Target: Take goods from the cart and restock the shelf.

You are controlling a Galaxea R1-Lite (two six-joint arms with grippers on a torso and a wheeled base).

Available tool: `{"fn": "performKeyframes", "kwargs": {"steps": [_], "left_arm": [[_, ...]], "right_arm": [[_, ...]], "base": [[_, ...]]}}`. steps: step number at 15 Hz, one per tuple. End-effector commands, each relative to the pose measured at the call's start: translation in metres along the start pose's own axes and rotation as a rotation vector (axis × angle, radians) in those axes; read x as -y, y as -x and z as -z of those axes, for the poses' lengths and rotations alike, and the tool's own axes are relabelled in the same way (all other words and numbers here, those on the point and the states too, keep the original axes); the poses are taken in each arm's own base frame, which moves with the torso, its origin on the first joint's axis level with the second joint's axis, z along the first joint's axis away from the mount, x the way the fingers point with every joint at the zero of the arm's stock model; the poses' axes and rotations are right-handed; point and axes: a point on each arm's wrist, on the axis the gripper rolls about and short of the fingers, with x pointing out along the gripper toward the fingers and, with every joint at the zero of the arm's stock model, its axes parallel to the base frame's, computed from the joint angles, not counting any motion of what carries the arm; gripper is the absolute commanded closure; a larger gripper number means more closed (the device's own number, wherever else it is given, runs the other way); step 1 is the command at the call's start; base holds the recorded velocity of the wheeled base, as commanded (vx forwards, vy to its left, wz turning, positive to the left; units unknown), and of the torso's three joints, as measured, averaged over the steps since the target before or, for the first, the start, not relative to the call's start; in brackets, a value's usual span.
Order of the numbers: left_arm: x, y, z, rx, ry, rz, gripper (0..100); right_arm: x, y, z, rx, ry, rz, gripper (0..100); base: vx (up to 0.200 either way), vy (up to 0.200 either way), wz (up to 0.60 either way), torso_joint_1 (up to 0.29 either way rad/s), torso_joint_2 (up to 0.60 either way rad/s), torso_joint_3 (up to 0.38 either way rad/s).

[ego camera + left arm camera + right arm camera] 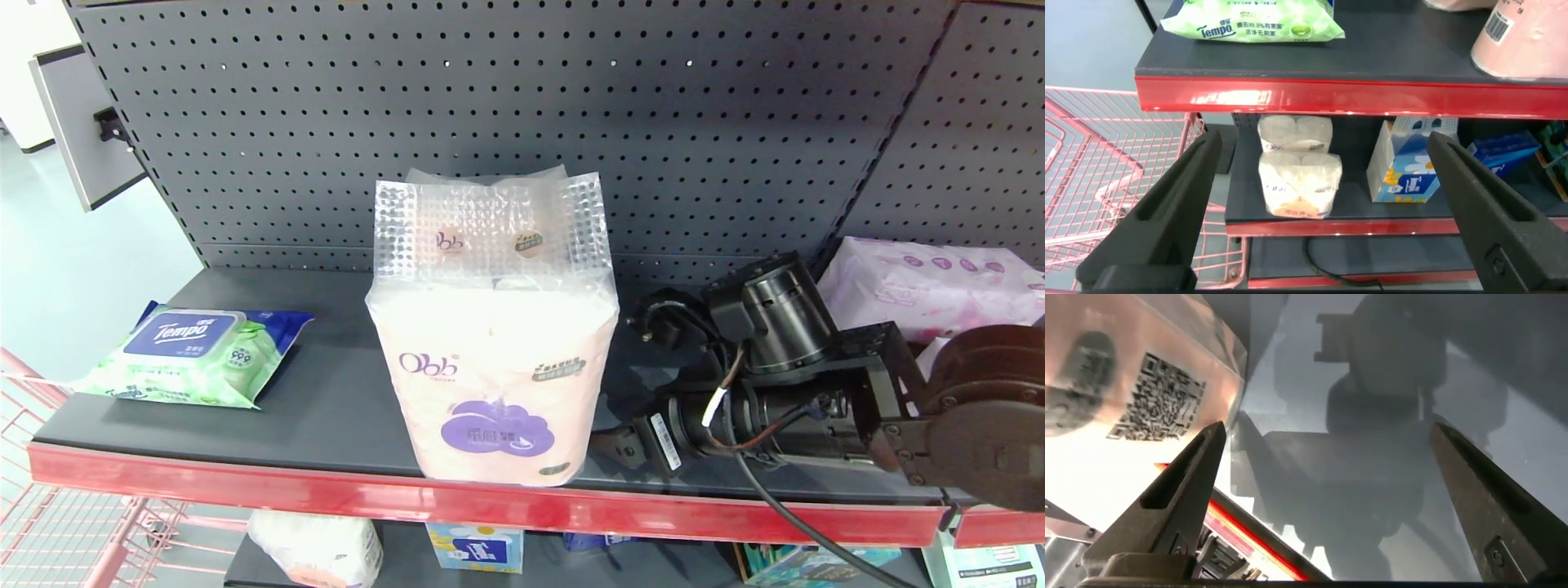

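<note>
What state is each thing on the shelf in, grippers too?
Toilet paper pack: upright, at shelf front edge, not gripped.
Wipes pack: lying flat, lid shut.
Pink tissue pack: lying flat.
Right gripper: open, beside the toilet paper pack.
Left gripper: open, empty.

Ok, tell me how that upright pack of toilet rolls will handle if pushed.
The pack of toilet rolls is probably light for its bulk: soft paper in thin film. Its glossy wrap and loose top flap look slippery and floppy. It stands at the shelf's red front lip, so a forward push could tip it off.
</note>
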Motion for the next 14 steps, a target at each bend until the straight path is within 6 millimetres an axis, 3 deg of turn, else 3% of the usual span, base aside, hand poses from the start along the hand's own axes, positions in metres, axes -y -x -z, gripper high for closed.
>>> {"fn": "performKeyframes", "kwargs": {"steps": [1,14], "left_arm": [[0.0000,-0.0002,-0.0002,-0.001,0.000,-0.002,0],[-0.0002,0.0000,-0.0007,0.002,0.002,-0.009,0]], "right_arm": [[-0.0040,-0.0035,-0.0003,-0.006,0.008,-0.009,0],[-0.0082,-0.0095,-0.0034,-0.006,0.016,-0.015,0]], "base": [[0.000,0.000,0.00,0.000,0.00,0.000],[0.000,0.000,0.00,0.000,0.00,0.000]]}}
